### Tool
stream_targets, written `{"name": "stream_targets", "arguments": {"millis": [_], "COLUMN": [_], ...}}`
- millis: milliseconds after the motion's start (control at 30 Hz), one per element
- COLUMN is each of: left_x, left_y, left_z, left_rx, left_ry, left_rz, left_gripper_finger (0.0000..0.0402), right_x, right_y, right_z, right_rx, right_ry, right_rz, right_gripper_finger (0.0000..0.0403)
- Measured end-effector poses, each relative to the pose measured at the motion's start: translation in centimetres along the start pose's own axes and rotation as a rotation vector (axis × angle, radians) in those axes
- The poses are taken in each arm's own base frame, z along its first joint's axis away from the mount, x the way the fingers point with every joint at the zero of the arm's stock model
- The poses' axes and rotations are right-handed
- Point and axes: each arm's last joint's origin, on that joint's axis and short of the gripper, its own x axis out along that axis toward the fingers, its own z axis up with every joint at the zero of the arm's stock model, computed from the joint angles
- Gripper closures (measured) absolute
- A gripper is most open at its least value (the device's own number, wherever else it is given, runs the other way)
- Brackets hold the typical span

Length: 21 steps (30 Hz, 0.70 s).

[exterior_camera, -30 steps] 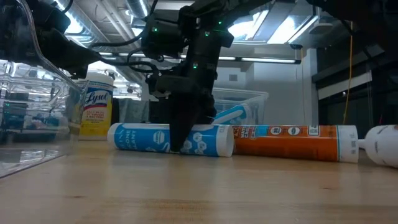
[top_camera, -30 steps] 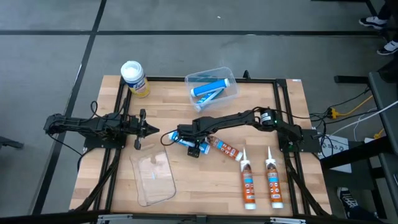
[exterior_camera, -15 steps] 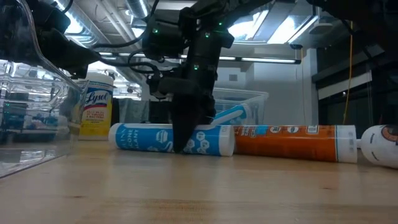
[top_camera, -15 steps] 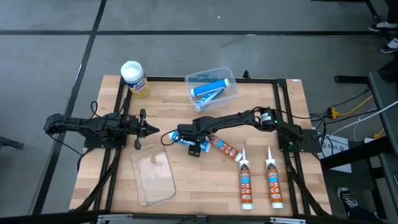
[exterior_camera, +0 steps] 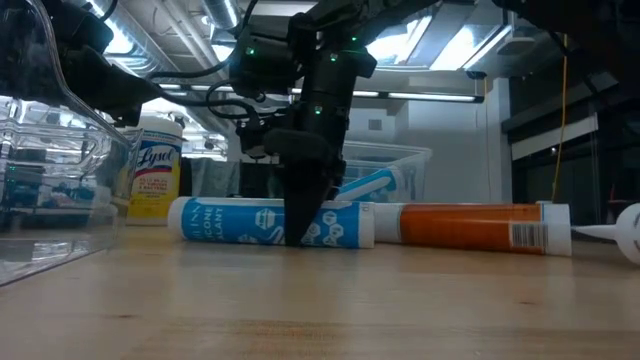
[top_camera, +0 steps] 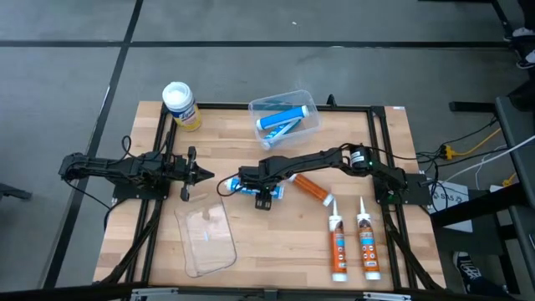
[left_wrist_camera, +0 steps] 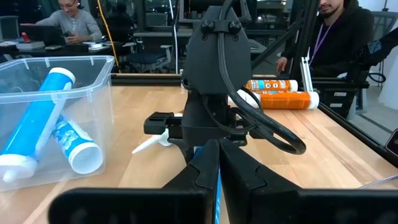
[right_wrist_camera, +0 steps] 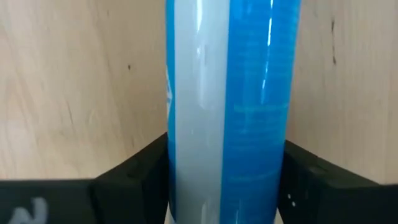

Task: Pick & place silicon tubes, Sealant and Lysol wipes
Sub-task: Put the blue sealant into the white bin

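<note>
1. Wooden table (top_camera: 276,242) under me, grey floor around it, and an office with people seated behind a rail showing in my left wrist view.
2. My right gripper (top_camera: 261,189) is down at mid-table, straddling a blue tube (exterior_camera: 270,221) that lies flat on the wood.
3. My right fingers (right_wrist_camera: 130,180) press against both sides of that tube, gripping it; it rests on the table.
4. My left gripper (top_camera: 203,177) waits near the table's left side, fingers closed together on nothing.
5. An orange tube (top_camera: 311,188) lies just beside the blue one, on its right in the high view.
6. Two more orange tubes (top_camera: 338,247) lie side by side near the right front corner.
7. A clear bin (top_camera: 285,119) at the back edge holds blue tubes.
8. The yellow wipes canister (top_camera: 180,105) stands upright at the back left corner, well apart from both grippers.
9. A clear, empty bin stands near the front left.
</note>
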Motion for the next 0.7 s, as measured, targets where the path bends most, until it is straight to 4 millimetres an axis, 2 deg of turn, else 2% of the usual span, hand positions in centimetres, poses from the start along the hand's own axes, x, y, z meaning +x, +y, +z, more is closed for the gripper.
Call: {"name": "stream_targets", "arguments": {"millis": [233,433,700], "left_x": [0.0,0.0,0.0], "left_y": [0.0,0.0,0.0], "left_z": [0.0,0.0,0.0], "left_rx": [0.000,0.000,0.000], "left_ry": [0.000,-0.001,0.000], "left_rz": [0.000,0.000,0.000], "left_gripper_finger": [0.0389,0.0392,0.0389], "right_x": [-0.2,-1.3,-4.7], "right_y": [0.1,0.2,0.9], "right_z": [0.0,-0.2,-1.1], "right_rx": [-0.023,-0.053,-0.087], "right_ry": [0.001,-0.001,0.027], "right_rz": [0.000,0.000,0.009], "right_gripper_finger": [0.0186,0.0186,0.0186]}}
